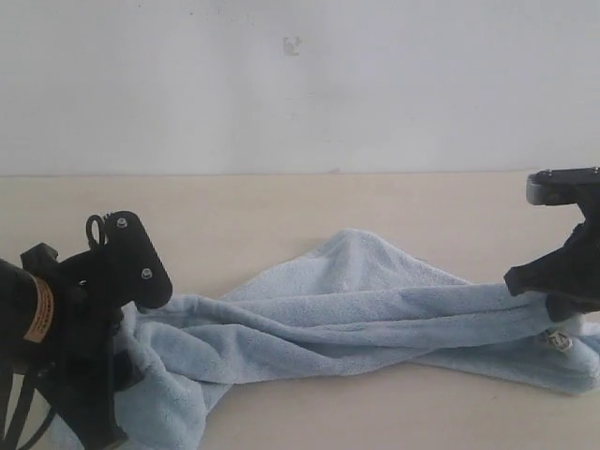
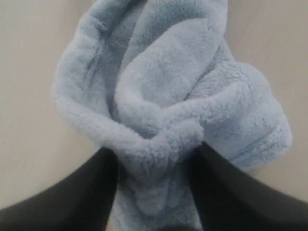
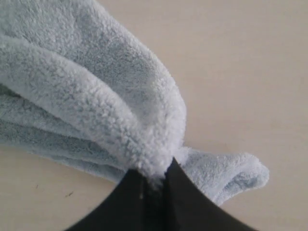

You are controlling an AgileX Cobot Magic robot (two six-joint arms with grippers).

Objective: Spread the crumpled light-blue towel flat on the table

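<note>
The light-blue towel lies as a long twisted rope across the beige table, with one fold peaking in the middle. My left gripper is low at the left end. In the left wrist view it is partly open at a thick bunch of the towel, with its black fingers standing apart around the bunch. At the right end, my right gripper is shut on a pinched fold of the towel. A small white patch, perhaps the tag, shows below it.
A white-grey wall rises behind the table's far edge. Bare table shows beyond the towel and in front of it. The left arm's black body fills the lower left corner.
</note>
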